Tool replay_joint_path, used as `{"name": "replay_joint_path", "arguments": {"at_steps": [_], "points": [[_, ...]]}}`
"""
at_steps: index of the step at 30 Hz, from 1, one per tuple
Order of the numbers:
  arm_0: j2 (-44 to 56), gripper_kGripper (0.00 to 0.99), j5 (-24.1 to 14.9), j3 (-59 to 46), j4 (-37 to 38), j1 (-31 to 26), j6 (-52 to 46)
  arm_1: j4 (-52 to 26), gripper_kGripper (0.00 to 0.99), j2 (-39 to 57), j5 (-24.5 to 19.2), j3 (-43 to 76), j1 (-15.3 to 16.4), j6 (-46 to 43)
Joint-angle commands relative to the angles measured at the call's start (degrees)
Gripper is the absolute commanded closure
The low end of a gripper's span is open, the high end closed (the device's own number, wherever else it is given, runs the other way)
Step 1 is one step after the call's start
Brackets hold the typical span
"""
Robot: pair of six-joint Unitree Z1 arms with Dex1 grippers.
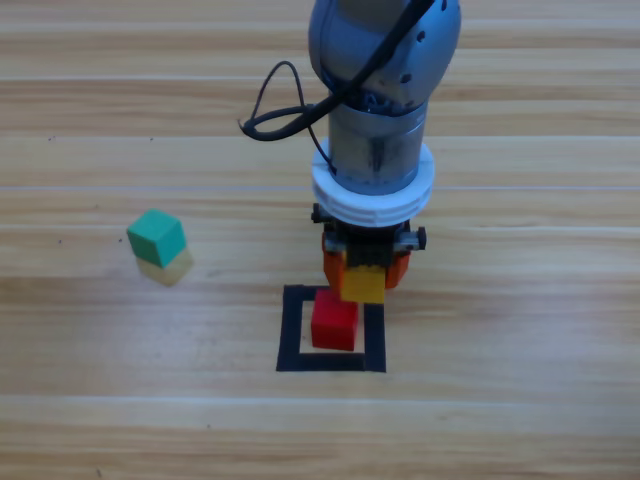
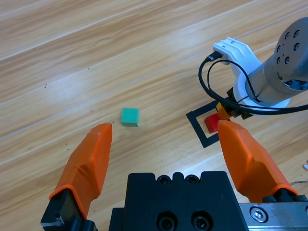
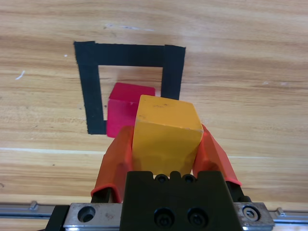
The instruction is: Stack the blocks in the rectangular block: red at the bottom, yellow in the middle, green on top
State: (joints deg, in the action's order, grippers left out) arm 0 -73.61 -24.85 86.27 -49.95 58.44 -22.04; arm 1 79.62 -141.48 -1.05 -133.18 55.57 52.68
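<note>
Yellow cube [image 3: 166,132] sits pinched between the right gripper's [image 1: 364,272] jaws, which are closed flat on two opposite faces, held above the counter [image 1: 520,420] just beside and a little behind the red cube [image 1: 334,322] so it can go down on top as the middle layer. Red cube rests inside the black tape square [image 1: 290,335], toward one side of it, serving as the base. Green cube [image 1: 156,236] waits well apart to the left for the last step, while the left gripper [image 2: 166,159] hangs off to the side with jaws wide apart and empty, looking down at green, likely staying clear of the stacking spot.
</note>
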Motion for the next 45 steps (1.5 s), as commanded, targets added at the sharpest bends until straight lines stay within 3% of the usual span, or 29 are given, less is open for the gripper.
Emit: {"name": "replay_joint_path", "arguments": {"at_steps": [1,45], "points": [[-0.48,0.051,0.51,-4.10,2.76,-0.96,-1.07,0.54,0.990,-3.54,0.08,-1.21,2.26,0.94],[-0.83,0.042,2.97,-7.61,4.25,-4.21,-1.25,0.54,0.990,-6.62,0.61,-3.40,3.76,1.29]]}}
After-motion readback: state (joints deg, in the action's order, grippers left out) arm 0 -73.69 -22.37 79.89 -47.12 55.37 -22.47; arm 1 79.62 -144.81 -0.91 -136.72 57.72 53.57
